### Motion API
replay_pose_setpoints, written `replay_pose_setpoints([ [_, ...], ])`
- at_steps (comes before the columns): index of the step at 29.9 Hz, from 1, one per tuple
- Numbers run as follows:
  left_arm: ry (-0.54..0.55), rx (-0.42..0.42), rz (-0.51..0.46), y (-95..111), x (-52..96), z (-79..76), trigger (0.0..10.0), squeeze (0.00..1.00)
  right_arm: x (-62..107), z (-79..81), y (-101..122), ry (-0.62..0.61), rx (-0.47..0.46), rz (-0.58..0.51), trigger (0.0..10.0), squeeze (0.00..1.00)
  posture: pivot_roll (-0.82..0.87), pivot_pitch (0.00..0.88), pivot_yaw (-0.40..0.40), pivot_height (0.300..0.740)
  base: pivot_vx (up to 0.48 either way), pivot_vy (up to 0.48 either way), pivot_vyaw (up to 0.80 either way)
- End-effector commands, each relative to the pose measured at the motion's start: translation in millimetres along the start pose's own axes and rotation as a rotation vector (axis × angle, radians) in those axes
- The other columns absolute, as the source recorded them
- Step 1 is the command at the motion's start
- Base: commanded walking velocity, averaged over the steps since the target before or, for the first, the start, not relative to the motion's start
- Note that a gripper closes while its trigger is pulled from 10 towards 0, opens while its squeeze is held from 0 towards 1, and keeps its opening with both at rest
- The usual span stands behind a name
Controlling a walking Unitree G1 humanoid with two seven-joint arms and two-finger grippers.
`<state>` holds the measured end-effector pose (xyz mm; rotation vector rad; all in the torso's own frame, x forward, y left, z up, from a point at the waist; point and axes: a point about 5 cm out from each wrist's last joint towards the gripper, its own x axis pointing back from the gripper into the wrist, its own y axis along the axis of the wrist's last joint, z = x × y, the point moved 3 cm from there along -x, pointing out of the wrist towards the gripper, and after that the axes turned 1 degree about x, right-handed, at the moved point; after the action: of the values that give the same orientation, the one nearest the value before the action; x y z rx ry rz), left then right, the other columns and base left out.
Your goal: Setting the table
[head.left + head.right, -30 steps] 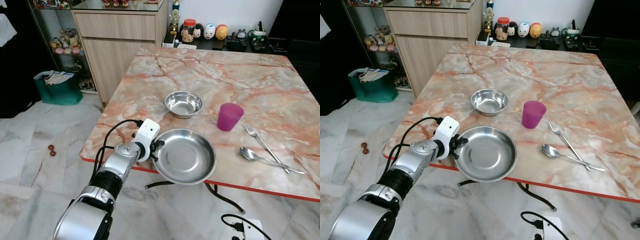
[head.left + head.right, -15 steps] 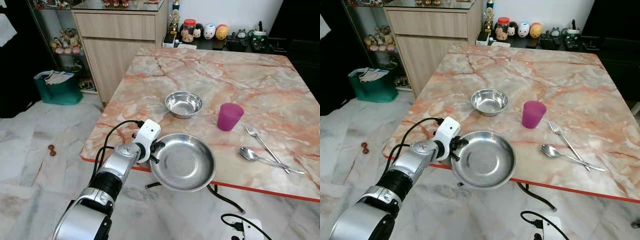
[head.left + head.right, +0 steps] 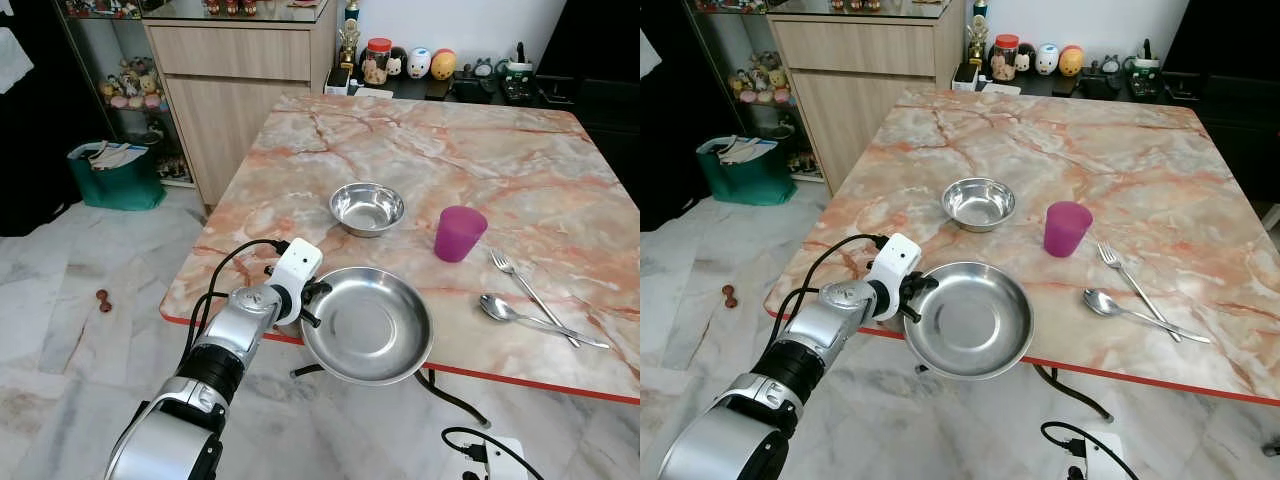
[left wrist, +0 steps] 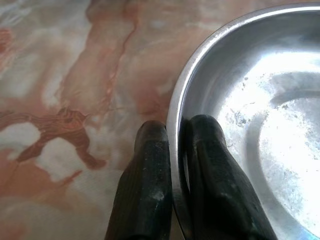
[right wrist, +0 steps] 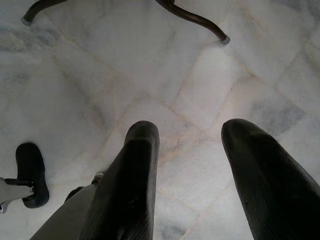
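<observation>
Clamped on the rim of the large steel plate (image 3: 368, 325), the left gripper (image 3: 307, 303) is seen in the lower middle of the left eye frame; in the left wrist view one black finger (image 4: 147, 185) is set outside the rim and the other inside the dish, with the thin metal edge pinched between them. The plate is held at the near edge of the marble table (image 3: 420, 150), partly overhanging its red border, and appears slightly tilted. Just above it in the frame a small steel bowl (image 3: 367, 207) is placed, with a purple cup (image 3: 459, 233) to its right. Further right, near the table's right side, a fork (image 3: 524, 285) and a spoon (image 3: 530, 316) are laid close together. At the upper left of the frame a wooden cabinet (image 3: 235, 90) and a green bag (image 3: 116, 175) are seen. The right gripper (image 5: 190, 150) is hung over the pale marble floor (image 5: 165, 70), its two fingers spread wide apart with nothing between them.
</observation>
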<state>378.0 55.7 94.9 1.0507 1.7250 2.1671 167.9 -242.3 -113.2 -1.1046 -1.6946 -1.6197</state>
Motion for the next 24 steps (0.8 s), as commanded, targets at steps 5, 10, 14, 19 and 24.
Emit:
replay_pose_setpoints([
  [5, 0.035, 0.188, -0.023, -14.3, 3.3, 3.4, 0.0, 0.00, 0.0, 1.2, -1.7, 0.002, -0.008, 0.010, 10.0, 0.00, 0.09, 0.000, -0.008, 0.740, 0.000, 0.000, 0.00],
  [10, 0.029, 0.541, -0.186, -11.0, 15.0, 15.8, 10.0, 0.00, 0.3, 0.2, -2.7, 0.005, 0.002, 0.010, 10.0, 0.00, 0.10, 0.000, -0.017, 0.740, 0.000, 0.000, 0.00],
  [14, 0.035, 0.621, -0.231, -14.7, 24.0, 21.7, 10.0, 0.00, 0.6, -0.9, -3.4, 0.008, 0.015, 0.012, 10.0, 0.00, 0.10, 0.000, -0.026, 0.740, 0.000, 0.000, 0.00],
  [19, 0.050, 0.671, -0.245, -23.3, 29.9, 22.4, 10.0, 0.00, 0.9, -2.7, -4.6, 0.007, 0.023, 0.016, 10.0, 0.00, 0.10, 0.000, -0.032, 0.740, 0.000, 0.000, 0.00],
  [24, 0.057, 0.738, -0.318, -18.0, 35.3, 23.5, 10.0, 0.00, 1.0, -3.9, -5.3, 0.003, 0.024, 0.018, 10.0, 0.00, 0.09, 0.000, -0.032, 0.740, 0.000, 0.000, 0.00],
])
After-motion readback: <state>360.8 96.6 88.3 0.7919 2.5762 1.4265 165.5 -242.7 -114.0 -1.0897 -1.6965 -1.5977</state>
